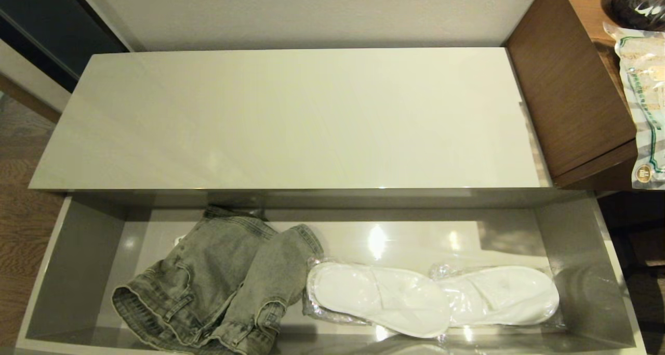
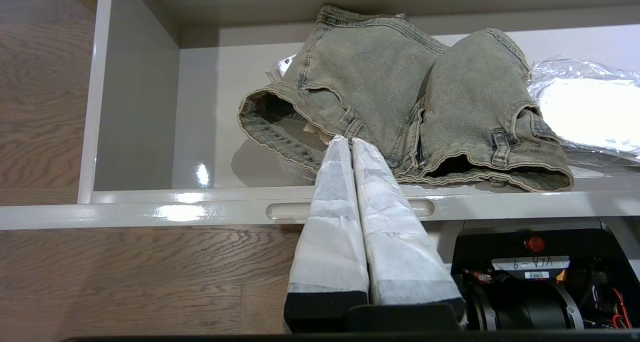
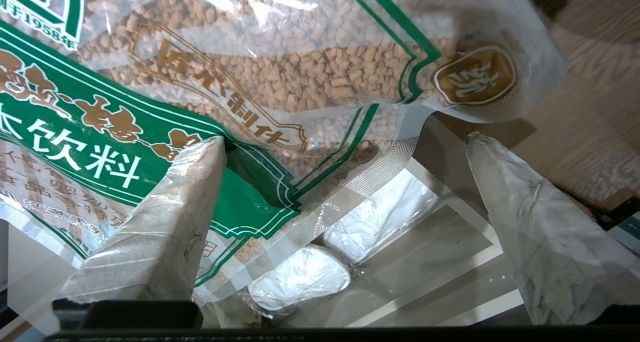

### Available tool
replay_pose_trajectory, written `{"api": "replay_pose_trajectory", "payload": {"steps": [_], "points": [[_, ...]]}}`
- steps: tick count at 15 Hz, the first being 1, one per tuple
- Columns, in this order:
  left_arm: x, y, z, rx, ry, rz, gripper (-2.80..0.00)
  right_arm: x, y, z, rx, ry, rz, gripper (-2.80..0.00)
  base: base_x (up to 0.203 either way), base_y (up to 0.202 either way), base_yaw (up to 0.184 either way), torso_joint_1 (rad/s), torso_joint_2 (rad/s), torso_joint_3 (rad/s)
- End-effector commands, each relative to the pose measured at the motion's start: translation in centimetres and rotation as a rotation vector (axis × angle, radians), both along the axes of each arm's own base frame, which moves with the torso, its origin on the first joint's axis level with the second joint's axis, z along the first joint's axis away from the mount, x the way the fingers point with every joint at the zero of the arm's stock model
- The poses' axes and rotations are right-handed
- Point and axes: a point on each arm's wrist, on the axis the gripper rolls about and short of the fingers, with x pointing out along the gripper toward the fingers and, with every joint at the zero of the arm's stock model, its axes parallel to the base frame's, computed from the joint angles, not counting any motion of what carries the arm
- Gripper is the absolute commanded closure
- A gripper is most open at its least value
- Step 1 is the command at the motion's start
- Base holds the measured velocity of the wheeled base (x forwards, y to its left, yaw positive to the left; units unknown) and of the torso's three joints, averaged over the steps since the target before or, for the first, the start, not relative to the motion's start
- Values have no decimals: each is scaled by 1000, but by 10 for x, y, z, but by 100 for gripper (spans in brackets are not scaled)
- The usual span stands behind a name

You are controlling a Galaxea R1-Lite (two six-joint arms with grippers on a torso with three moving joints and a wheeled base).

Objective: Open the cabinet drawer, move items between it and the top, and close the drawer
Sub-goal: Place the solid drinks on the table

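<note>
The cabinet drawer point(image 1: 78, 261) stands pulled out below the bare glossy top point(image 1: 291, 116). Faded grey jeans point(image 1: 218, 282) lie crumpled in its left half. My left gripper point(image 2: 350, 139) is shut and holds nothing; it hangs over the drawer's front rim point(image 2: 200, 209) with its tips close to the jeans' point(image 2: 400, 96) waistband. The clear packet point(image 1: 647, 100) of brown grains with green-white labels lies on the brown desk, overhanging its edge. My right gripper point(image 3: 345, 139) is open right over that packet point(image 3: 300, 66), one finger point(image 3: 165, 222) against its green label. Neither gripper shows in the head view.
White slippers point(image 1: 431, 295) wrapped in clear plastic lie in the drawer's right half, also seen below the packet as slippers point(image 3: 300, 277). The brown wood-grain desk point(image 1: 566, 84) rises beside the cabinet's right end, with a dark shiny object point(image 1: 639, 1) at its back. Wood floor lies left of the drawer.
</note>
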Motion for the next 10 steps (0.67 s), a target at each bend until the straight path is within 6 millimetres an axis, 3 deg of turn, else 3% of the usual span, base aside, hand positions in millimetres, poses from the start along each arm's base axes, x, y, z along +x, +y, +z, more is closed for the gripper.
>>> {"api": "replay_pose_trajectory", "payload": {"steps": [1, 5, 10], "points": [[0, 0, 0, 0, 0, 0, 0, 0, -1, 0, 8, -1, 2, -280, 0, 0, 0, 0, 0, 0], [0, 0, 0, 0, 0, 1, 0, 0, 0, 12, 28, 13, 7, -280, 0, 0, 0, 0, 0, 0], [0, 0, 0, 0, 0, 2, 0, -5, 11, 9, -23, 105, 122, -280, 0, 0, 0, 0, 0, 0]]}}
